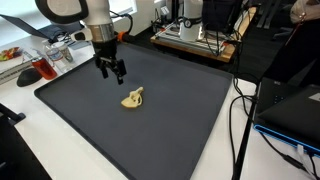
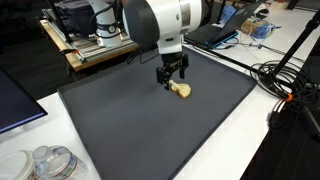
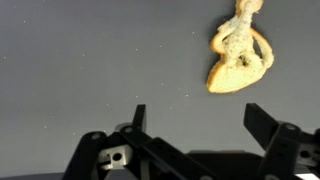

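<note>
Tan object (image 1: 133, 98): one piece, pale yellow-brown with a rough, crusted surface. It has a broad rounded end and a narrow knobby end. It is food, a piece of bread.

Location: it lies flat on the dark grey mat (image 1: 170, 130), well in from every edge and somewhat off the mat's middle. Both exterior views show it (image 2: 181, 91). Nothing touches it or lies beside it.

Gripper (image 1: 112, 78): a single arm, so no choice of hand arises. The jaws are spread wide with nothing between them. It hangs well above the mat, close beside the object and apart from it (image 2: 172, 83).

Key relation: in the wrist view the two fingertips frame a gap at the bottom of the picture (image 3: 197, 115). The object (image 3: 240, 50) sits ahead of that gap and off to its right side, nearer the right finger than the left one. Its long axis runs roughly up the picture, the broad end nearer the gripper and the narrow end away, leaning slightly. The line between the fingertips thus crosses that axis.

Surroundings: clear plastic containers (image 2: 50, 162) stand off the mat near one corner. Black cables (image 1: 240, 120) run along another edge.

Markings: no brand, label or legible writing on the object, the mat or the gripper.
</note>
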### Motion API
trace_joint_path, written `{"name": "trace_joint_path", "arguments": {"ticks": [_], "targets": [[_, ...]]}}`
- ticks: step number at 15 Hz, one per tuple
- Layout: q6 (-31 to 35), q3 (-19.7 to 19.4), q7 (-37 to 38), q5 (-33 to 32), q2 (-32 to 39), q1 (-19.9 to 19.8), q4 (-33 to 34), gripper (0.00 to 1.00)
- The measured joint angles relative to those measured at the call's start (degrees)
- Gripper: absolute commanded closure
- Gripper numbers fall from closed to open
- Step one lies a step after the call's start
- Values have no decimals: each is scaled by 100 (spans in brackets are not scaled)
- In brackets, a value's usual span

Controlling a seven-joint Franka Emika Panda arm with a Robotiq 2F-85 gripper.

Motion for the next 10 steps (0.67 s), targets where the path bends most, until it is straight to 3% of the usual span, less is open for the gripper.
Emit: {"name": "trace_joint_path", "arguments": {"ticks": [5,10], "targets": [[0,-181,-30,-237,99,355,314,0],[0,-641,-84,-233,262,818,564,0]]}}
